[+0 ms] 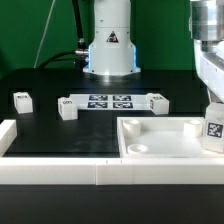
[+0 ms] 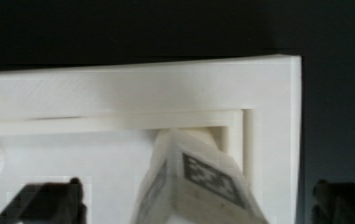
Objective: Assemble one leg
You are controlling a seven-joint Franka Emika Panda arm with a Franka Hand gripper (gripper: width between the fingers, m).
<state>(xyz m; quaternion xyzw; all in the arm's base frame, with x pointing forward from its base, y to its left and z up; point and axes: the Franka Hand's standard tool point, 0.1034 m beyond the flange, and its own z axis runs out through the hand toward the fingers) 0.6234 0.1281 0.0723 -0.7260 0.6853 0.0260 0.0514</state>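
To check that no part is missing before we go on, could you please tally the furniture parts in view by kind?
Small white legs with tags: 4
Large white panel: 1
Total: 5

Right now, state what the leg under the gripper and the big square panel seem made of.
Leg: likely matte white plastic, going by its opaque, even faces; its tag looks like a printed sticker. Panel: apparently the same matte white plastic, smooth, no grain or glare.
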